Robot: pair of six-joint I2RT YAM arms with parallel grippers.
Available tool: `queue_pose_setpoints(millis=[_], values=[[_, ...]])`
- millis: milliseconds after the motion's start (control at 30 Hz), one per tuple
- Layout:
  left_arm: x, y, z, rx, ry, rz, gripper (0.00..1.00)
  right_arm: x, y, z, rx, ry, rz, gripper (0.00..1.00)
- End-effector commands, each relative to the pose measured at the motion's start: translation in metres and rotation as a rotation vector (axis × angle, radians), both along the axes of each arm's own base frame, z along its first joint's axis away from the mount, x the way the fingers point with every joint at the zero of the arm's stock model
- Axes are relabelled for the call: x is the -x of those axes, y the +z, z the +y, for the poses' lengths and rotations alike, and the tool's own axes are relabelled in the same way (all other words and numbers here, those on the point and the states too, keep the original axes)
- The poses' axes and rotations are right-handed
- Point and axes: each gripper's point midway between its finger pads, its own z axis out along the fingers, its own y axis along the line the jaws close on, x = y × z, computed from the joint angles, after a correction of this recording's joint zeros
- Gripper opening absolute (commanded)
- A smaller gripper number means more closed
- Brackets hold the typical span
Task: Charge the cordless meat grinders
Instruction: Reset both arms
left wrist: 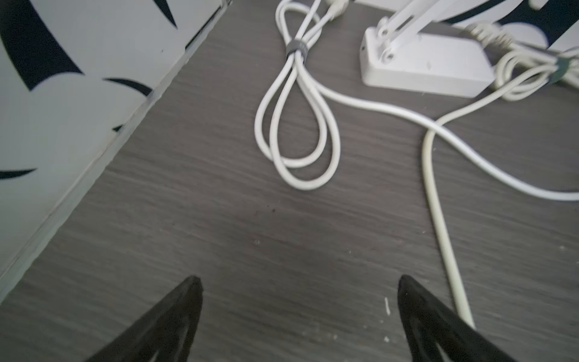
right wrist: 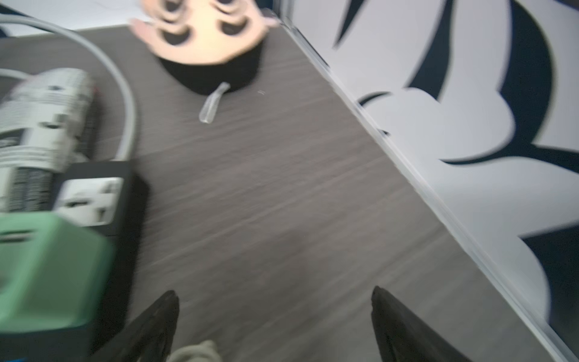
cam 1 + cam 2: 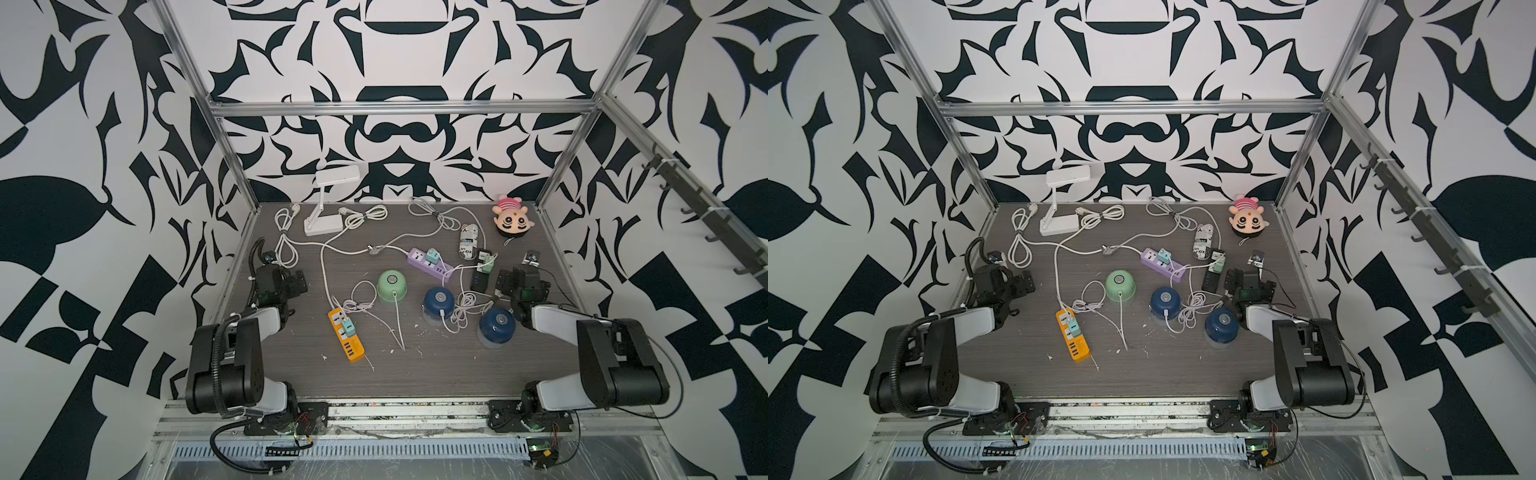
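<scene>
both arms' jaws stand wide and empty. on the desk [image 3: 436,374], the green grinder [image 3: 391,284] and middle blue grinder [image 3: 439,300] look cabled; the nearer blue grinder [image 3: 497,322] shows no cable. from the coiled cable [image 3: 462,311] beside it, pinch the plug near its tip and align it squarely.

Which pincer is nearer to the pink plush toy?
Right. The right pincer is in front of the plush toy, on the same side of the table; the left pincer is across the table by the opposite wall.
</scene>
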Motion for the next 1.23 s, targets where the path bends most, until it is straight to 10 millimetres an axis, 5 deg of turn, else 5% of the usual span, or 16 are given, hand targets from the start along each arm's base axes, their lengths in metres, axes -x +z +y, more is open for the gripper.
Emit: queue_pose_setpoints(millis=[0,133,900,1000,1200], values=[[-0.009,0.02,-0.018,0.016,-0.108,-0.181,0.99,-0.012,0.019,0.01,0.061,0.051,-0.143,0.99],[-0.003,0.014,-0.019,-0.002,-0.105,-0.273,0.99,-0.011,0.02,0.011,0.066,0.053,-0.155,0.99],[-0.011,0.006,-0.021,0.019,-0.119,-0.173,0.99,-0.016,0.017,0.018,0.081,0.08,-0.131,0.99],[-0.012,0.006,-0.022,0.019,-0.119,-0.174,0.99,-0.022,0.0,0.069,0.0,0.417,-0.128,1.0],[-0.012,0.005,-0.022,0.018,-0.12,-0.171,0.99,-0.019,0.002,0.062,-0.035,0.403,-0.177,0.99]])
